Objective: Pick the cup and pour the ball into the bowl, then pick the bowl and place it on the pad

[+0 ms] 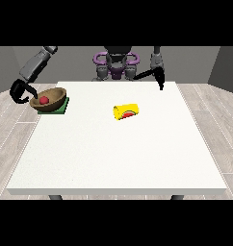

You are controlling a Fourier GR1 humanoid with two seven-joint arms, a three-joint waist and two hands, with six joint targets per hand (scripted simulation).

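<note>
Yellow cup (pixel 125 111) lies on its side mid-table, red-green mark on it, no readable writing. Red ball (pixel 44 100) sits in brown bowl (pixel 55 96), tilted on green pad (pixel 59 109). Hand at view's left (pixel 21 90) curls at bowl's rim, grip unclear; hand at view's right (pixel 161 84) hangs over white table (pixel 118 158), fingers unclear.

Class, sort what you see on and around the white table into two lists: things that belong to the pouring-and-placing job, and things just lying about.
Belonging to the job:
yellow cup on its side
small red ball
brown wooden bowl
green square pad

Just lying about:
nothing besides the large white table

Bowl (pixel 52 97): looking like brown wood, smooth. Cup (pixel 125 111): appearing as yellow plastic. Table (pixel 118 153): showing matt white. Pad (pixel 60 108): looking matt green.
</note>
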